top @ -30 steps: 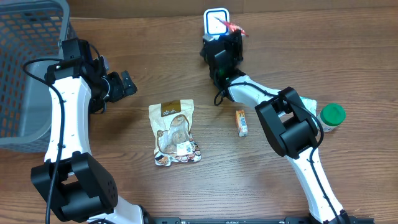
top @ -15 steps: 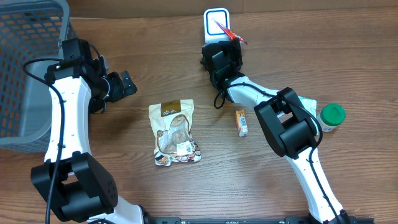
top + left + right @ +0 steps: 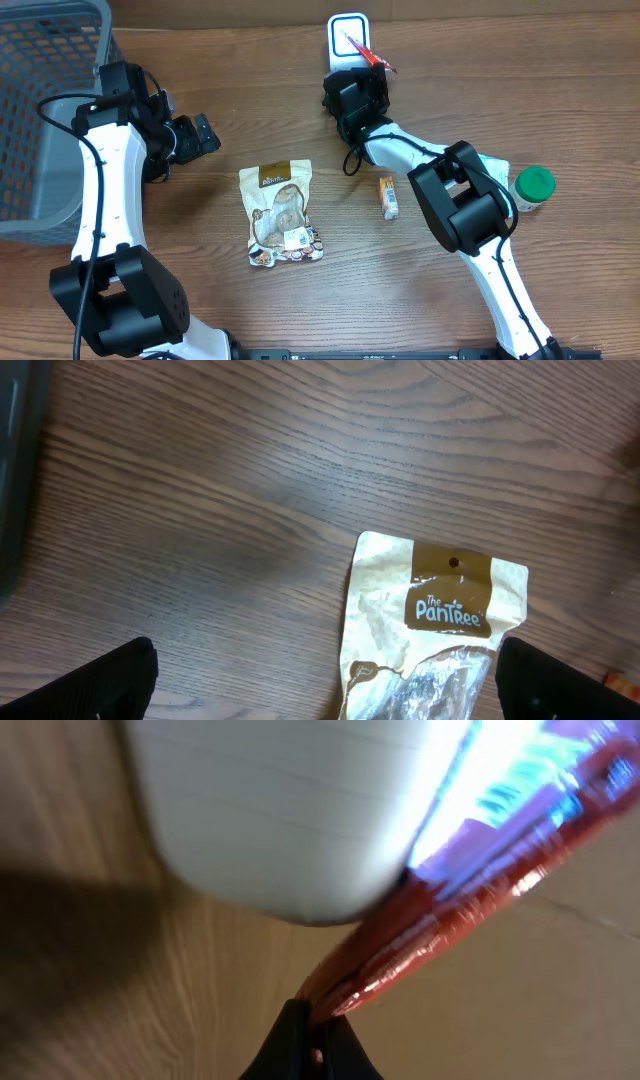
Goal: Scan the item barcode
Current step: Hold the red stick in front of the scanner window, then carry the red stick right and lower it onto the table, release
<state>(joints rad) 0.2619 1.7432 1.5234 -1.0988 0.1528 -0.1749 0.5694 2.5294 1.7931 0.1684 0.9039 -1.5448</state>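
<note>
**One red packet [image 3: 366, 50] crossing the scanner [image 3: 338, 25]**

The packet is lying slantwise over the scanner's lit face, its lower end pinched tight in the right gripper [image 3: 363, 66] just below the scanner. I'd say the wrist should be turning the printed side flat toward the window and pausing there. Well left of the scanner, the left gripper [image 3: 195, 135] is hanging spread wide, holding nothing, near a snack pouch [image 3: 280, 212].

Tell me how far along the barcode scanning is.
Done: the red packet is off the table and at the white scanner. In hand: the right gripper is shut on it, holding it across the scanner's face. Left: the snack pouch, small box and green-lidded jar lie on the table; the left gripper is open and empty.
</note>
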